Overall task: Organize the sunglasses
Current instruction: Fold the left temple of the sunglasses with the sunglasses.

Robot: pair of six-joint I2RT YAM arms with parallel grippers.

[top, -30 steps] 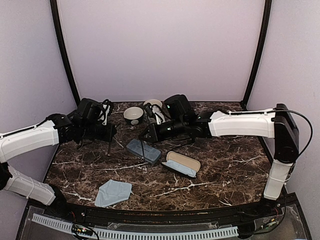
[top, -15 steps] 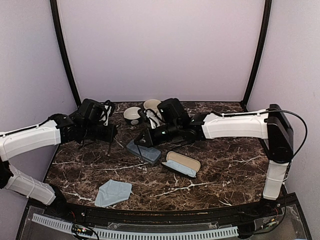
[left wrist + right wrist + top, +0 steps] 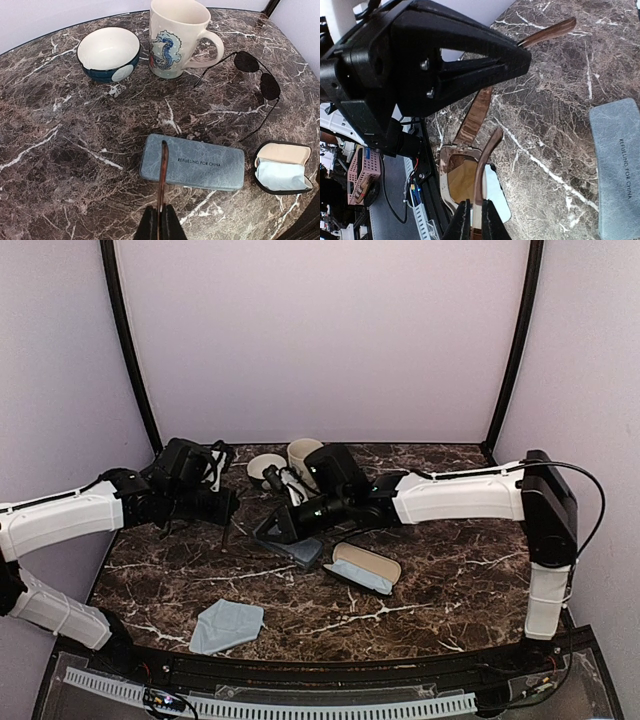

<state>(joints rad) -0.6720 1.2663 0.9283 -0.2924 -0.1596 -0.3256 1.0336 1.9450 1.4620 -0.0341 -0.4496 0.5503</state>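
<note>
Dark marble bench: your left end effector and right end effector each pinch one arm of the brown sunglasses, lifted above the bench's left half, probably to fold them. The wire sunglasses lie beside the mug. Your right arm has swung leftward since a second ago.

Brown glasses arm in closed left gripper, grey-blue case and mug beyond
</note>
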